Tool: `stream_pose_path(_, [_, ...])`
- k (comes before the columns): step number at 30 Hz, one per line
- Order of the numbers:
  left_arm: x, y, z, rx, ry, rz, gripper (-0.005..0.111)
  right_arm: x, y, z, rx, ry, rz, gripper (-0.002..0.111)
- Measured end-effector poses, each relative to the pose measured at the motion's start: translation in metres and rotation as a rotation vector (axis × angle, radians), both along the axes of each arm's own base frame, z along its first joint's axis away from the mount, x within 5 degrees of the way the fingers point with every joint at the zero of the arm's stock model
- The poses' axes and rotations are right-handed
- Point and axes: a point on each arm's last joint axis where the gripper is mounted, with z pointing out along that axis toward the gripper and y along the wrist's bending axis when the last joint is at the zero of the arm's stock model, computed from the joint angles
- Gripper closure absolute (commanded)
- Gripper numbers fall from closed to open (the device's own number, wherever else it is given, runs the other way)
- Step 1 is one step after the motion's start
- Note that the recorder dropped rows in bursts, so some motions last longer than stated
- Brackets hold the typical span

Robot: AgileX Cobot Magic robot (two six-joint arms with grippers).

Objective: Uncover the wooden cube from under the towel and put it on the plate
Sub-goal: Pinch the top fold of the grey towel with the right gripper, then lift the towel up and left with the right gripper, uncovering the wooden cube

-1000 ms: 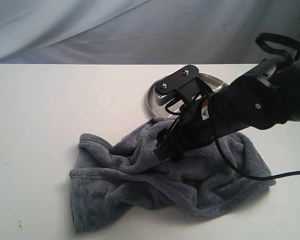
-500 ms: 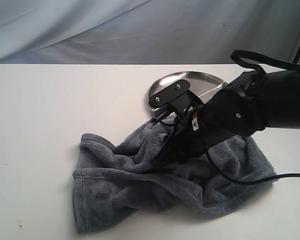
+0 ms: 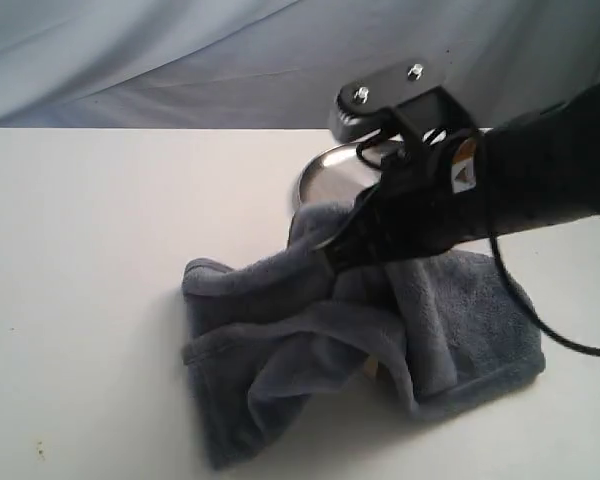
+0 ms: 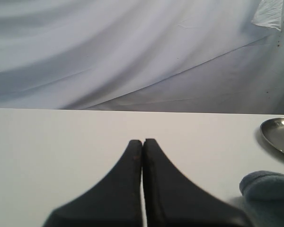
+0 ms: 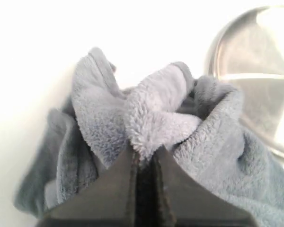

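Note:
The grey-blue towel lies bunched on the white table, and one fold is pulled up off it. My right gripper is shut on that fold, just in front of the steel plate. The right wrist view shows the pinched towel rising from the right gripper, with the plate beyond it. A small tan sliver peeks from under the lifted cloth; the rest of the wooden cube is hidden. My left gripper is shut and holds nothing; the towel and plate show at the edge of its view.
The white table stretches left of the towel. A grey cloth backdrop hangs behind the table. A black cable from the right arm loops over the towel's right side.
My right gripper has risen and shifted toward the plate with the towel fold in it. The towel's left edge was dragged right, and the cloth now hangs bunched under the gripper.

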Motion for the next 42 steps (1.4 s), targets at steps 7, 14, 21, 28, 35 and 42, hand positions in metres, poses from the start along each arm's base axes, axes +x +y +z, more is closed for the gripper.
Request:
stream_pose_path(7, [0.000, 0.000, 0.000, 0.000, 0.000, 0.000, 0.105, -0.023, -0.016, 0.070, 0.286, -0.269, -0.023, 0.108])
stream_pose_path(14, [0.000, 0.000, 0.000, 0.000, 0.000, 0.000, 0.105, -0.035, -0.024, 0.110, 0.514, -0.473, -0.040, 0.108])
stream_pose_path(21, [0.000, 0.000, 0.000, 0.000, 0.000, 0.000, 0.105, -0.048, -0.008, 0.139, 0.657, -0.600, 0.038, 0.108])
stream_pose_path(28, [0.000, 0.000, 0.000, 0.000, 0.000, 0.000, 0.105, -0.048, 0.016, 0.162, 0.741, -0.673, 0.098, 0.108])
stream_pose_path(35, [0.000, 0.000, 0.000, 0.000, 0.000, 0.000, 0.105, -0.036, 0.055, 0.165, 0.749, -0.649, 0.152, 0.108])
stream_pose_path(42, [0.000, 0.000, 0.000, 0.000, 0.000, 0.000, 0.105, -0.020, 0.081, 0.181, 0.775, -0.688, 0.168, 0.108])
